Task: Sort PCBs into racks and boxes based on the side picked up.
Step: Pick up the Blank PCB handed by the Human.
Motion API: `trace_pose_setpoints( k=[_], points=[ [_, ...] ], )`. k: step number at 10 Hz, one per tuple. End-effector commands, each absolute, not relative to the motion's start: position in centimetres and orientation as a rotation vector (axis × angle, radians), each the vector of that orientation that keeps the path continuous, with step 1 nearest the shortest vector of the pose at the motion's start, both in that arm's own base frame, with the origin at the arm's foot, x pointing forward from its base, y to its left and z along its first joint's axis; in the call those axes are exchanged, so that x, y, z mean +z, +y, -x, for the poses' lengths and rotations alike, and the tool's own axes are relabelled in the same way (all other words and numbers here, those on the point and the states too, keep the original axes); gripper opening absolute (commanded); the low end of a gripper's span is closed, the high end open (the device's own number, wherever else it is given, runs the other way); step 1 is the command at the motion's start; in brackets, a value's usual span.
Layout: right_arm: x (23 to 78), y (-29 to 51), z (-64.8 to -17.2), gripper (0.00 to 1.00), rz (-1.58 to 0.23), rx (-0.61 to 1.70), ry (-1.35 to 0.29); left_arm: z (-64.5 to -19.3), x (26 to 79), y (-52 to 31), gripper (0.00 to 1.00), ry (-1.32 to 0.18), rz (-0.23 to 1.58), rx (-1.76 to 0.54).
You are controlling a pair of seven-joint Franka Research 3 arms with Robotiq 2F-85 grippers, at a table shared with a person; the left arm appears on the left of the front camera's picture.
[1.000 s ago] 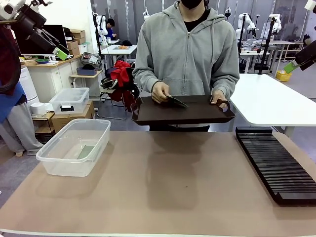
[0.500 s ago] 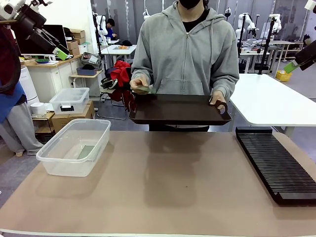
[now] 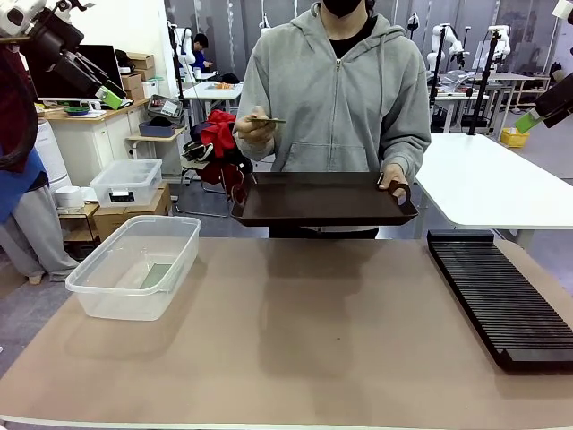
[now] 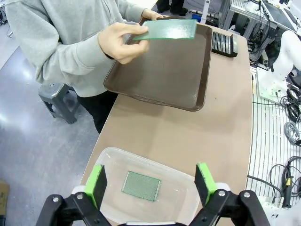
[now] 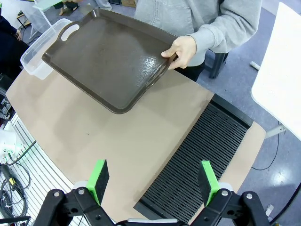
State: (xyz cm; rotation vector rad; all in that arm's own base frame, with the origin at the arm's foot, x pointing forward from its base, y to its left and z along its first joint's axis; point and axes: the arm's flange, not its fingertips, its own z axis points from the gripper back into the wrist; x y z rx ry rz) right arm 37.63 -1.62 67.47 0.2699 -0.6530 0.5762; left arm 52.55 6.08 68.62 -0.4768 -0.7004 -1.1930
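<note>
**PCB offered over tray, both pincers apart and empty**

One green PCB (image 3: pixel 267 120) is held flat, edge-on to the front camera, in a person's hand (image 3: pixel 252 126) at upper centre of the frame, above the brown tray (image 3: pixel 322 199). The tray is gripped at one handle by the other hand (image 3: pixel 395 183) and looks tilted in the right wrist view. A second PCB (image 4: pixel 141 185) is seen lying flat in the clear box (image 3: pixel 98 291) at lower left. The black rack (image 3: pixel 501 296) is set at lower right on the surface (image 3: pixel 313 340), with no board seen in its slots.

The left pincer (image 4: pixel 150 181) is spread wide, nothing held, hanging over the box. The right pincer (image 5: pixel 154 180) is likewise apart, over the near end of the rack.

Risks, as judged:
- Fingers could be nipped, since much of one board edge is covered by the hand.
- The thin board could be missed or slip if clamped at a shallow angle.
- The wrong destination could be chosen if the grasped side is misread.
- The one-handed tray could be bumped on approach.
</note>
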Motion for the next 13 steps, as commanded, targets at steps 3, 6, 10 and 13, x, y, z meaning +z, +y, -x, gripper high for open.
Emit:
trace_pose_setpoints(
  k=[3, 6, 10, 13],
  points=[
    [67.4, -1.6, -37.6, 1.0, -0.271, 0.576, -0.651, -52.6, 68.6, 6.0, 1.0, -0.708, 0.486, -1.189],
    [67.4, -1.6, -37.6, 1.0, -0.271, 0.576, -0.651, -52.6, 68.6, 6.0, 1.0, -0.708, 0.486, -1.189],
    [67.4, -1.6, -37.6, 1.0, -0.271, 0.576, -0.651, -54.2, 67.2, 5.9, 1.0, -0.525, 0.511, -1.017],
    [67.4, -1.6, -37.6, 1.0, -0.271, 0.576, -0.651, -53.5, 64.6, 5.2, 1.0, -0.361, 0.555, -0.896]
  ],
)
